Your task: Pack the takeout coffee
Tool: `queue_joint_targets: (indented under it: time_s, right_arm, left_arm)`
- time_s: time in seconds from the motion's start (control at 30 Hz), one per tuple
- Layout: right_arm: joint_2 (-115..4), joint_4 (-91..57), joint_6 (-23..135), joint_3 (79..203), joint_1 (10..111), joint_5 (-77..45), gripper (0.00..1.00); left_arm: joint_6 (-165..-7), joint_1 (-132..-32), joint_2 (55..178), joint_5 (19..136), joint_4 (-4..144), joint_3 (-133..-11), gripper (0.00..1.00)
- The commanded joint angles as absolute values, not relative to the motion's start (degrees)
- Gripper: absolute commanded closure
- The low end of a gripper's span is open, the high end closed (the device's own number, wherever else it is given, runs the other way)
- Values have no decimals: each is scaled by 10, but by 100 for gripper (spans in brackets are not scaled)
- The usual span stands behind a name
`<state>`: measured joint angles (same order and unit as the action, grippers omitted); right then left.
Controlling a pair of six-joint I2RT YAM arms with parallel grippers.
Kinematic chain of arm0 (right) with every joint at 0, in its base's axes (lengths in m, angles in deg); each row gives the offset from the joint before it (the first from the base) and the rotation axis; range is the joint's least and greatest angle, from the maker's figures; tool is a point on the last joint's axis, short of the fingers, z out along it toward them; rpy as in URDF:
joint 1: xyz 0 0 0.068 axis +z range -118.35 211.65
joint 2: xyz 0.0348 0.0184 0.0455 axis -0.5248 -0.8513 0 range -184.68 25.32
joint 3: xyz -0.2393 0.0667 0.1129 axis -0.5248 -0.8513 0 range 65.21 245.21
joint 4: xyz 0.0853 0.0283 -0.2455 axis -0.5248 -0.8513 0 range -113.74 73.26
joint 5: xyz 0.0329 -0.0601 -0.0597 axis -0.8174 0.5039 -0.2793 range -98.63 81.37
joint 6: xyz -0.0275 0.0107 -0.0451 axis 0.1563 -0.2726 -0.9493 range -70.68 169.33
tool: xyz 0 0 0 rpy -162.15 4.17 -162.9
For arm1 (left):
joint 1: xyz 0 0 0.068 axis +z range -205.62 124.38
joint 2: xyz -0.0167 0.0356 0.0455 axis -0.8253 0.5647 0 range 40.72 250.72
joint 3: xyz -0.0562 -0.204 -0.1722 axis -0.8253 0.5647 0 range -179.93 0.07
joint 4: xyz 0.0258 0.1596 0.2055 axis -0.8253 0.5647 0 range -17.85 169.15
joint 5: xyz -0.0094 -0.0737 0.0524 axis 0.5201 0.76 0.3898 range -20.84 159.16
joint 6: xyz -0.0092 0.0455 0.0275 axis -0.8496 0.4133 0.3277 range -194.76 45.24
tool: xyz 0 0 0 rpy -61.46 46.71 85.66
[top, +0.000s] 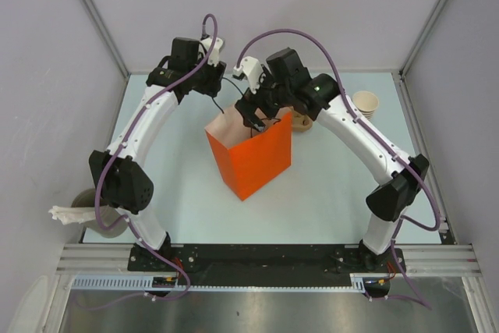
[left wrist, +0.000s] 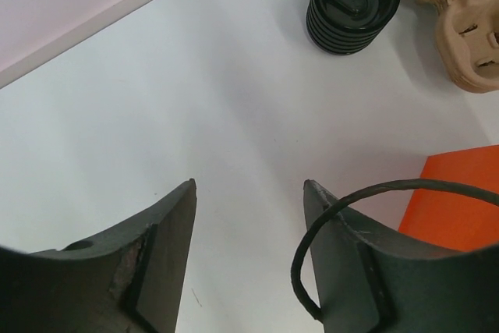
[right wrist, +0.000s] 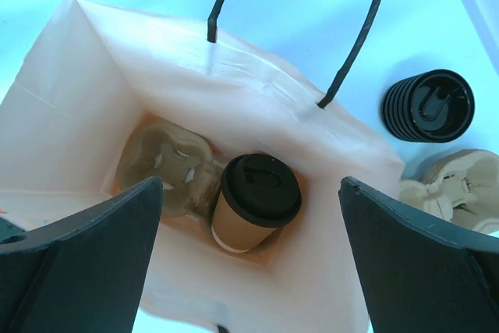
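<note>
The takeout coffee, a tan paper cup with a black lid, stands in one well of a brown cup carrier at the bottom of the orange bag. My right gripper hovers open above the bag's mouth, with the cup well below its fingers and untouched. Behind the bag's far left corner, my left gripper is open over the table. One black cord handle of the bag curves across its right finger and is not pinched. The bag's orange corner shows at the right of the left wrist view.
A stack of black lids and a pile of moulded carriers sit on the table just beyond the bag. A stack of tan cups stands at the far right. The enclosure walls close in the back and sides.
</note>
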<state>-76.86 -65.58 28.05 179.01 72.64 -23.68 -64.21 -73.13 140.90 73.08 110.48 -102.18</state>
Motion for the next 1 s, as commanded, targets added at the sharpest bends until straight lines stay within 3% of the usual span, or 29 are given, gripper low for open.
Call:
queue_joint_targets:
  time_s: [0.0, 0.43, 0.8, 0.97]
  right_arm:
    - [-723, -629, 283, 1791, 720, -240, 0]
    - [-611, -585, 288, 1729, 662, -265, 0]
    - [-566, -558, 308, 1685, 576, -328, 0]
    - [-538, -529, 313, 1635, 533, -347, 0]
  left_arm:
    - [-641, -735, 1400, 744, 1104, -1050, 37]
    - [-630, -735, 1393, 767, 1105, -1048, 12]
    - [-616, -735, 1388, 801, 1110, -1055, 1]
    - [-596, -735, 1387, 819, 1116, -1061, 1]
